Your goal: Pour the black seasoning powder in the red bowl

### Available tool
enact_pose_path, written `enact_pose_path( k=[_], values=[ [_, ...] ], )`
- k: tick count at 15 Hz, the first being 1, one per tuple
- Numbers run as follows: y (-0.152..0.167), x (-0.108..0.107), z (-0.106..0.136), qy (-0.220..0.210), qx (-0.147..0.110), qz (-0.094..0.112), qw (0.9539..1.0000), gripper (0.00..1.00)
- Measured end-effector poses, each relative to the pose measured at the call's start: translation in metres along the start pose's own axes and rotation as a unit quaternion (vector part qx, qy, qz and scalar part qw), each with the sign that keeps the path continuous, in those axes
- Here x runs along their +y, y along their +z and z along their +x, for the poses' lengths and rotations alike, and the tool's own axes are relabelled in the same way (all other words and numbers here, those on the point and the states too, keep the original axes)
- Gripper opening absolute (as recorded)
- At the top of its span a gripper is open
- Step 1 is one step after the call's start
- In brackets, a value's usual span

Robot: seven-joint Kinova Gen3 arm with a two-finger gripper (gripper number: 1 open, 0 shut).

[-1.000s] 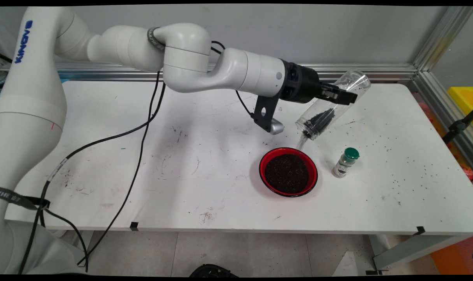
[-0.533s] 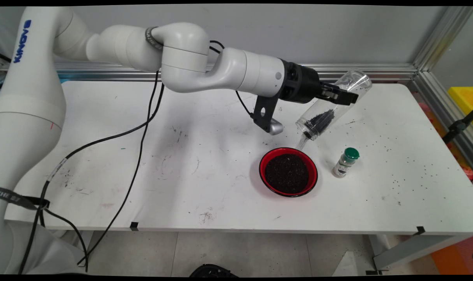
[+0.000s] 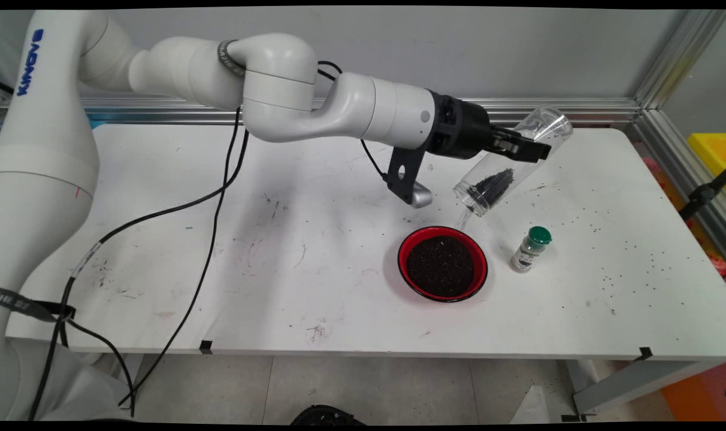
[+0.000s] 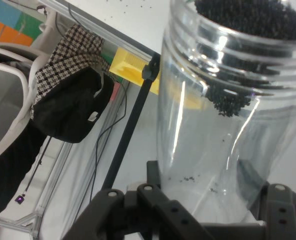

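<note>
Many black specks [image 3: 584,222] on white table [image 3: 315,197]

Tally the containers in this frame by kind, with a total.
Clear jar, tipped, held in the claw: 1
Red bowl of dark grains: 1
Green-capped shaker bottle: 1
Total: 3
</note>
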Motion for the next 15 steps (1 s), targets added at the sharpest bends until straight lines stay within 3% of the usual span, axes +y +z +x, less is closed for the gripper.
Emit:
enact_pose_path(
  k=[15],
  values=[
    [-0.0034,-0.0019,-0.0014,0.002,-0.006,0.001,1.0,0.0]
  ],
)
